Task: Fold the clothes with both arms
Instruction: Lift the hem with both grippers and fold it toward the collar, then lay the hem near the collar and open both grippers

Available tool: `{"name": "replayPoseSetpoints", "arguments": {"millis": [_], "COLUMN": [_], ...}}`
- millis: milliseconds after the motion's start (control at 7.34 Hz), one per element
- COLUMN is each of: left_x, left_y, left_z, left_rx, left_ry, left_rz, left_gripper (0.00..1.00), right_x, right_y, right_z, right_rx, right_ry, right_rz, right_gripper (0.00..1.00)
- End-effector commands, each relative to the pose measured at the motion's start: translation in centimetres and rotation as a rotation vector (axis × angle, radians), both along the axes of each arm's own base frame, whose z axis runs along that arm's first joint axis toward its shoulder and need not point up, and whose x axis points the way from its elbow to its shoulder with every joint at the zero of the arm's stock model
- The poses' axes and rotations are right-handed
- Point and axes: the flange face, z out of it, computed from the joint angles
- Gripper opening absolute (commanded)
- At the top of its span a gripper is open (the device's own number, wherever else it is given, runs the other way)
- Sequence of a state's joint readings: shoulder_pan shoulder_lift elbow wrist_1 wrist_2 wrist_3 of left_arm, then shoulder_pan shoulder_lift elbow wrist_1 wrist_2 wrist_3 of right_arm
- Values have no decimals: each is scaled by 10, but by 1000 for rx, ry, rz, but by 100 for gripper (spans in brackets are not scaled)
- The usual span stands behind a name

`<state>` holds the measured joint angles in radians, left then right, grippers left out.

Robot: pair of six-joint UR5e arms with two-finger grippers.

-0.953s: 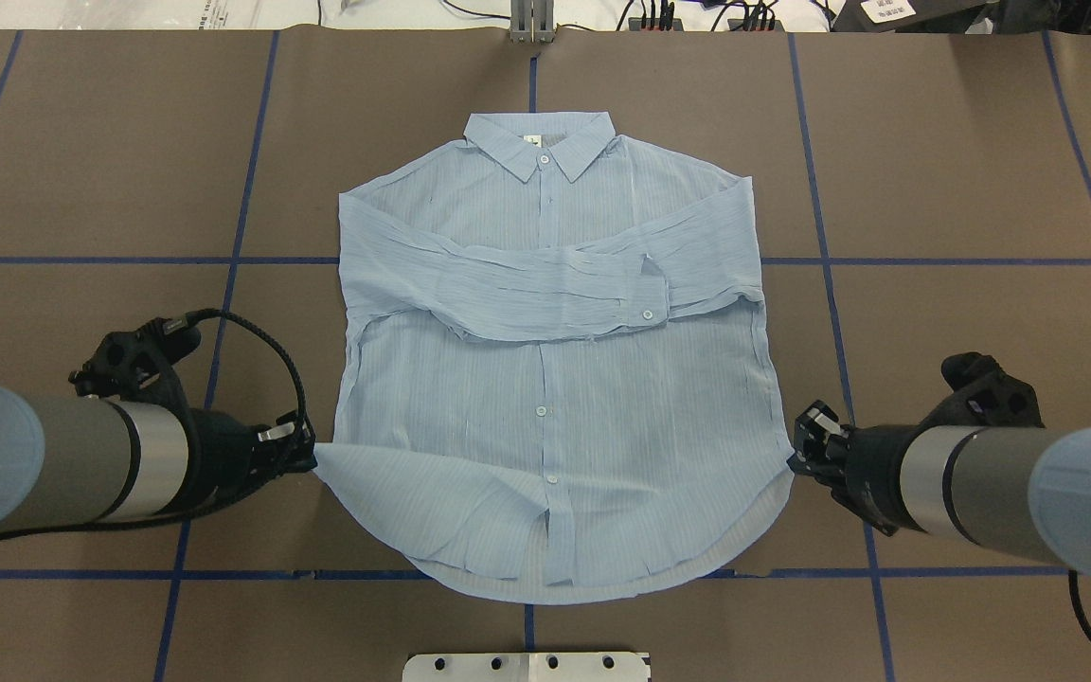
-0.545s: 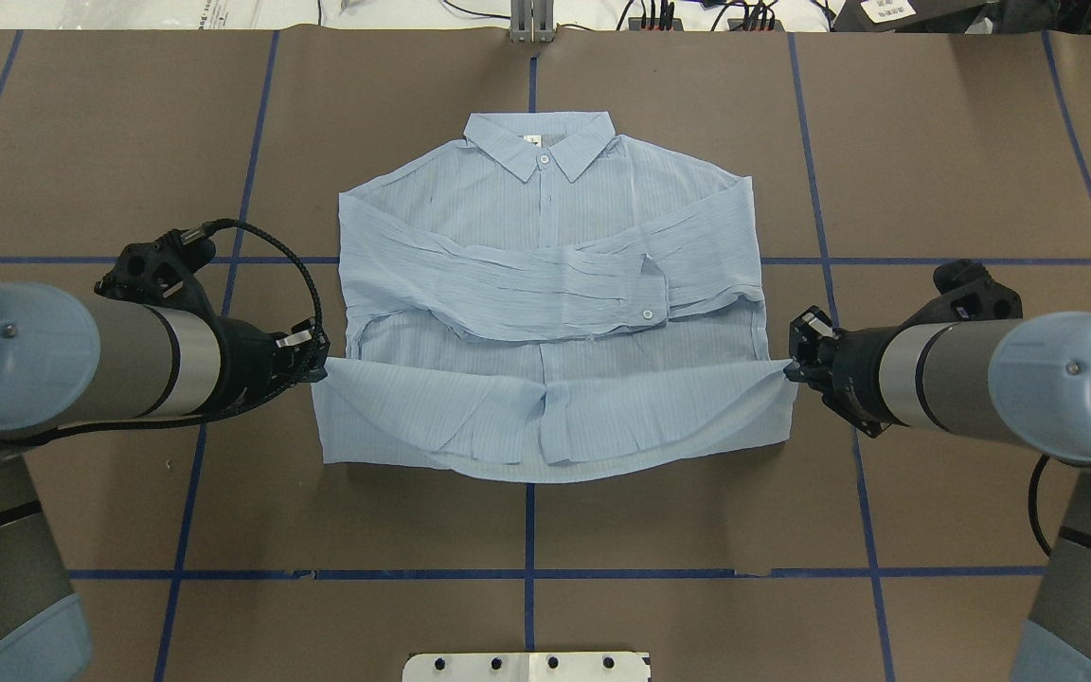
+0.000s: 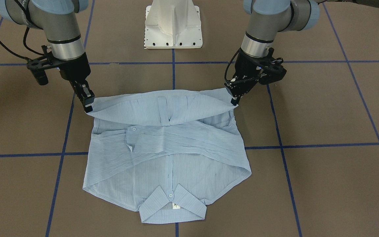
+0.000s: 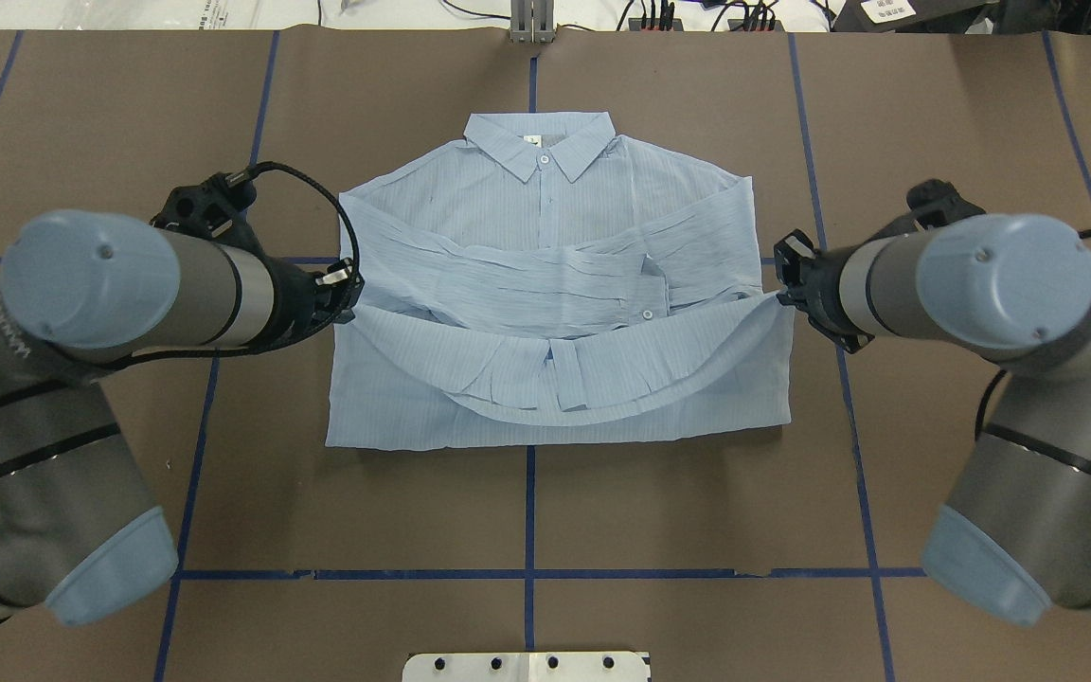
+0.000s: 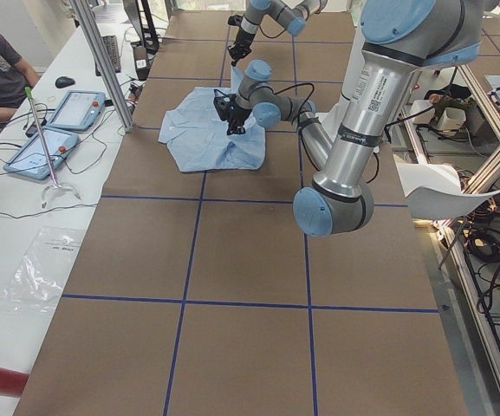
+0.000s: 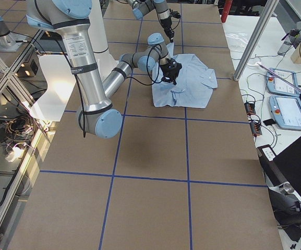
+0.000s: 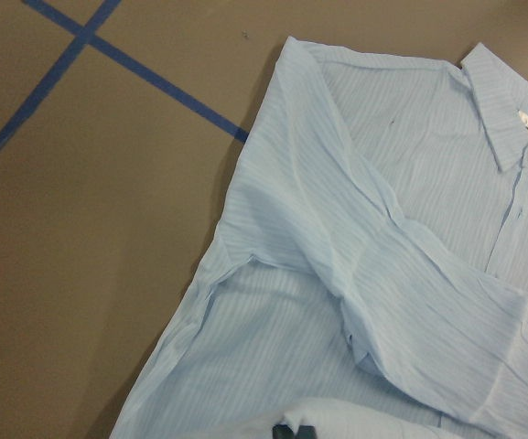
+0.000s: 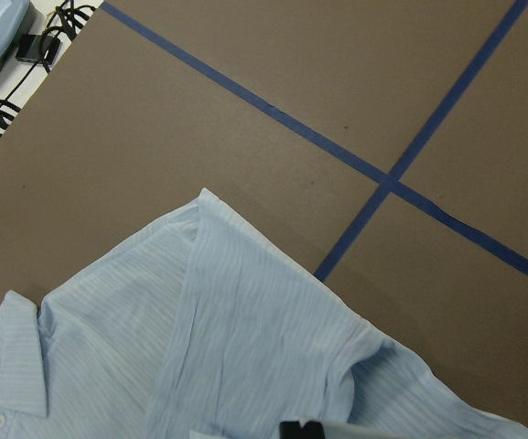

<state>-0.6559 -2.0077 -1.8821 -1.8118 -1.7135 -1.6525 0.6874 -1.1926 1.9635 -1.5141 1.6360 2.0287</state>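
Hauled hem of shirt farther toward collar than 0.5 s ago, above brown table. Lying flat beyond both grippers: collar and crossed sleeves. Doubled under raised hem: lower body. Clamped tight on left hem corner, left gripper; on right corner, right gripper. Sagging between these 2: hem.

You find the shirt lying at the middle of the table, its collar on your side, away from the robot's base. The sleeves lie crossed on its front. The hem hangs above the doubled-over lower half, between base and sleeves. One corner sits in the left gripper at the shirt's left edge, the other in the right gripper at its right edge.
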Motion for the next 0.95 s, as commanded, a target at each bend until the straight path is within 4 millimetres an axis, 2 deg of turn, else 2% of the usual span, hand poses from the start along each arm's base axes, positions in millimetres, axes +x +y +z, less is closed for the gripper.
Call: {"name": "replayPoseSetpoints", "arguments": {"millis": [0,136,272,408,681,817], "left_x": [8,4,10,14,28,30], "left_y": [-40,-53,-63,-80,-118,-142], "left_z": [39,44,41,56,78,82], "left_rx": [32,33,70,75,91,99], "left_ry": [-3,-7,-35,-75,-75,-84], "left_rz": [-26,-46,-20,-14,-34,-47], "left_gripper": [0,0,0,0,0,0], "right_x": [-15,-21,-16,-18,-38,-40], "right_y": [-45,-67,-80,-94,-150,-163], "right_z": [9,5,16,27,25,45], "right_rx": [-14,-30,-37,-40,-63,-60], "right_ry": [54,55,75,105,135,154], "right_rz": [8,4,-45,-76,-79,-87], "right_gripper": [0,0,0,0,0,0]}}
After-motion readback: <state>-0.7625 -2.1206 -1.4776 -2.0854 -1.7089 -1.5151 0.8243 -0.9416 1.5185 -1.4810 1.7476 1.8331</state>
